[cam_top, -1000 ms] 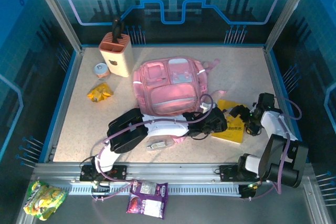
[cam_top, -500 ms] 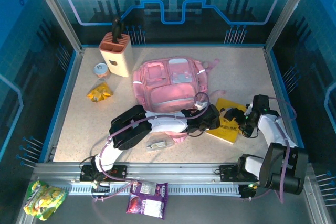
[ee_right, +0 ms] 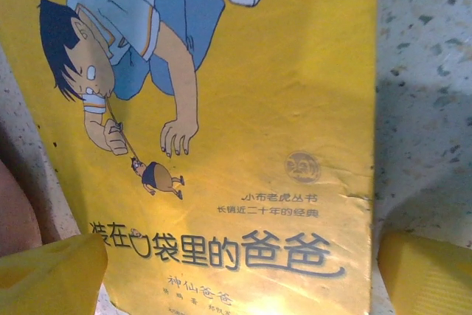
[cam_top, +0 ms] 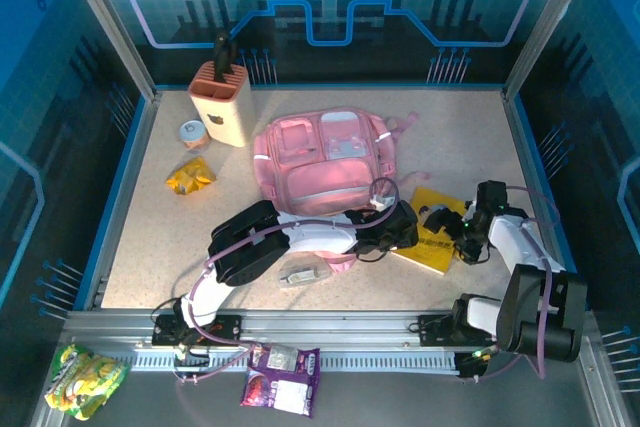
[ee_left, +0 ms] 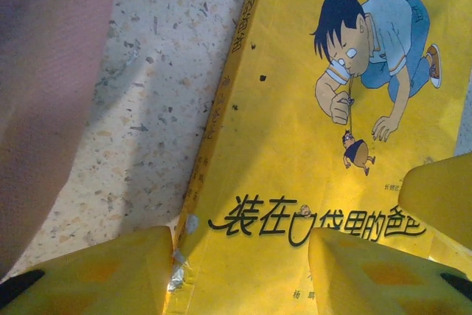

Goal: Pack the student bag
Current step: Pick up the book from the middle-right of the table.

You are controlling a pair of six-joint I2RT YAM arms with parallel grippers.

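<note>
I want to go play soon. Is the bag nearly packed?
Not nearly. Nothing looks packed yet: the yellow book lies on the table beside the student bag. The left tool and right tool hover open over the book, gripping nothing. Picking it up and putting it in the bag are left.

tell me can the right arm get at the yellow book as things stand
Probably yes: the right claw is open just above the yellow book, its cover bare; the left claw straddles the spine edge.

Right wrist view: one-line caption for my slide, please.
Right gripper, jaws open to either side of the yellow cartoon-cover book lying on the speckled table.
</note>
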